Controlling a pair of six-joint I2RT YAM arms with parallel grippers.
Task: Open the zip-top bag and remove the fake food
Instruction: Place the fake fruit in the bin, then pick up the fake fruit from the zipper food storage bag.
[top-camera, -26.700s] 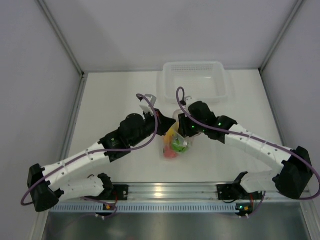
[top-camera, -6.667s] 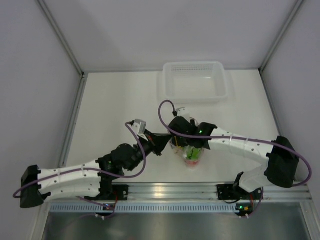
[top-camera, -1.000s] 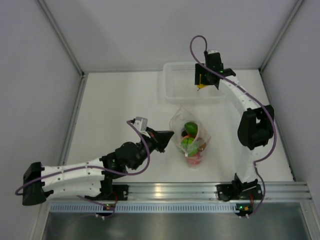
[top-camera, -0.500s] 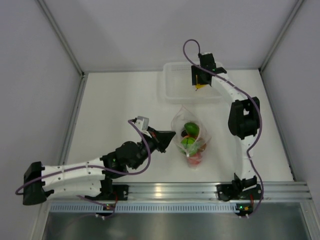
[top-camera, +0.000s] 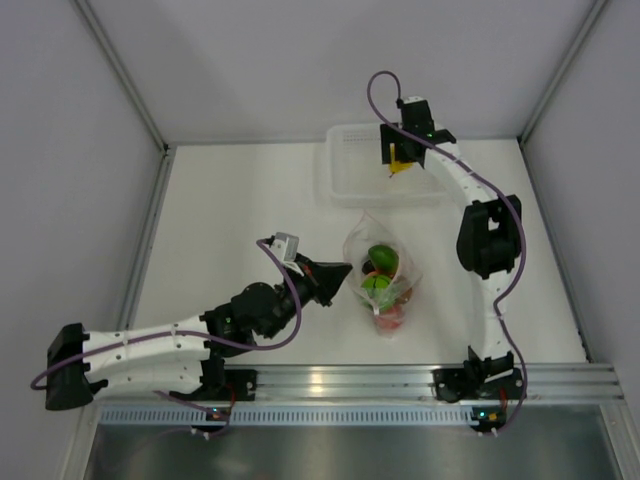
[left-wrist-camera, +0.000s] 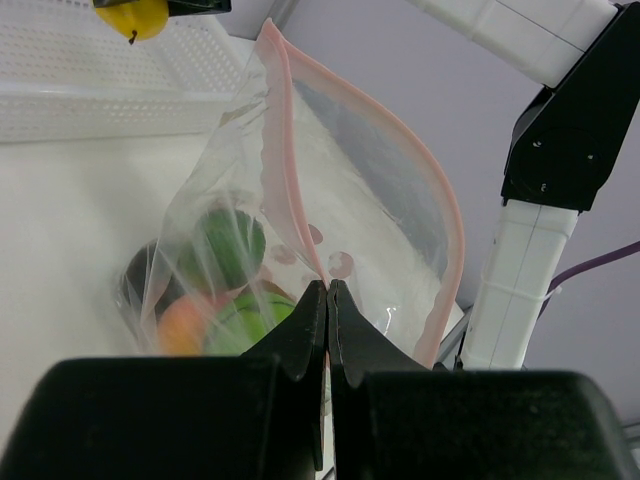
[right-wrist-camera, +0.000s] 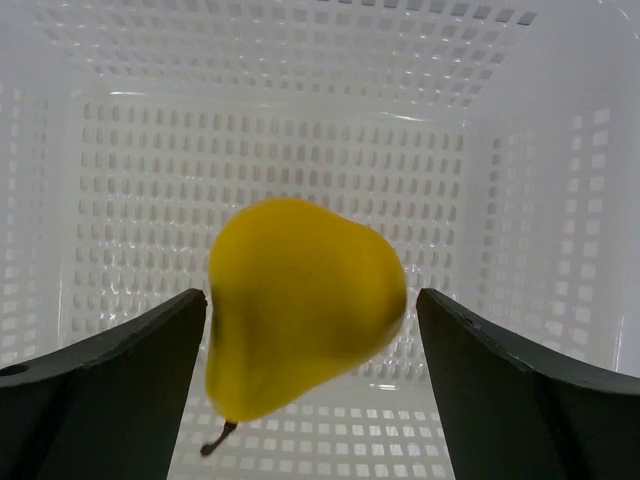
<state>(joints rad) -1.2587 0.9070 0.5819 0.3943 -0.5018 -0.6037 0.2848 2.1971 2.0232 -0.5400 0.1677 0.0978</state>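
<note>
White table (top-camera: 230, 200): one bag (top-camera: 355, 245), one tray (top-camera: 328, 165), one pear (right-wrist-camera: 300, 300).

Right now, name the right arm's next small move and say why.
Likely lift the right end effector away from the tray and bring it to the zip-top bag. Its jaws stand wider than the yellow pear over the tray, so that piece looks released. The left end effector pinches the bag wall, mouth open, with more fake food inside.
</note>
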